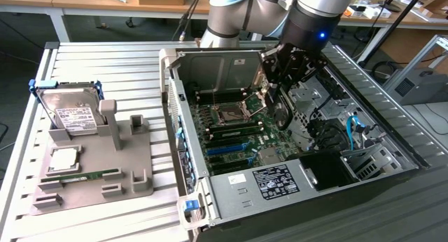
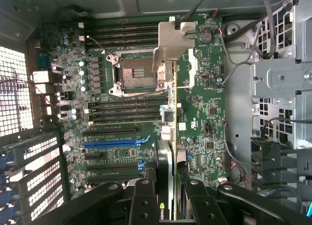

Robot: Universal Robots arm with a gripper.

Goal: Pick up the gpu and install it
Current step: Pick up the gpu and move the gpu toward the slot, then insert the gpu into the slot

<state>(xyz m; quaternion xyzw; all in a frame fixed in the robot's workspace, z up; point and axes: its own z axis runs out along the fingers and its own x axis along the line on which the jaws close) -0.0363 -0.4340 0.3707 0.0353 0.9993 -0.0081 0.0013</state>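
Observation:
My gripper hangs inside the open computer case, shut on the gpu. It holds the card on edge above the green motherboard. In the wrist view the gpu runs edge-on out from between the black fingers, with my gripper clamped on both of its faces. Its silver bracket is at the far end, over the board beside the CPU socket. The blue expansion slot lies off to one side of the card. I cannot tell whether the card touches the board.
A grey parts holder on the exterior view's left carries the silver hard drive, a chip and a green memory stick. Drive cages and cables crowd the case's right side. The slatted table surrounds it.

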